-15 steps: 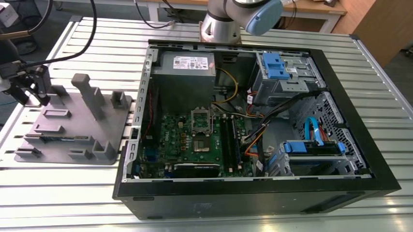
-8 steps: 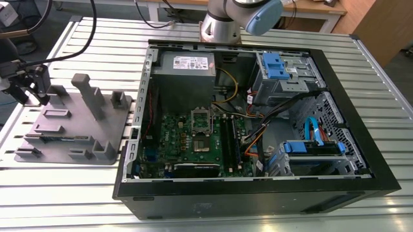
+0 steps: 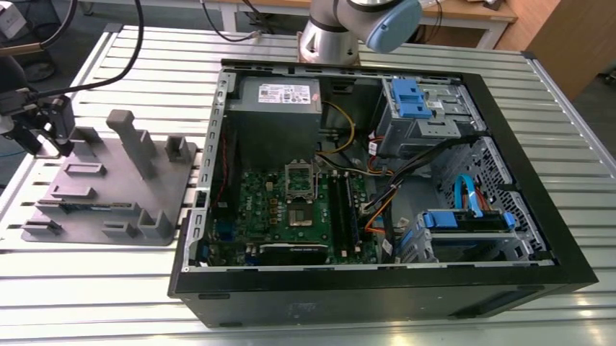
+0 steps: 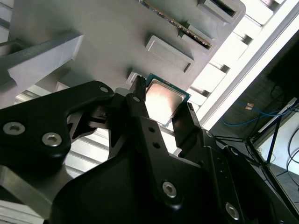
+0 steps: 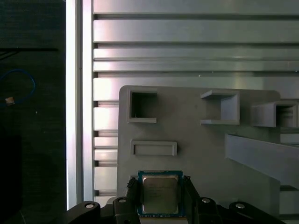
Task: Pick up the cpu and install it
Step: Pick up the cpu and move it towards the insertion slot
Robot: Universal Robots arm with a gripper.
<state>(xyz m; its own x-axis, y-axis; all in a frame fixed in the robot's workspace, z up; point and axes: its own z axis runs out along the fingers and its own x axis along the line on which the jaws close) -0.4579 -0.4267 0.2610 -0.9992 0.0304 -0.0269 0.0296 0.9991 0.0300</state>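
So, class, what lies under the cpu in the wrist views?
The grey tray lies under the cpu; its surface shows beside the chip in both wrist views. Whether a recess or flat plate sits directly beneath is covered by the chip itself.

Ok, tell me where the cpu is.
In both wrist views the cpu is clamped in the gripper near a corner of the grey tray, at the exterior view's left, beside the open computer case.

Grey tray (image 3: pixel 172 189) lies beside the open computer case (image 3: pixel 385 295).
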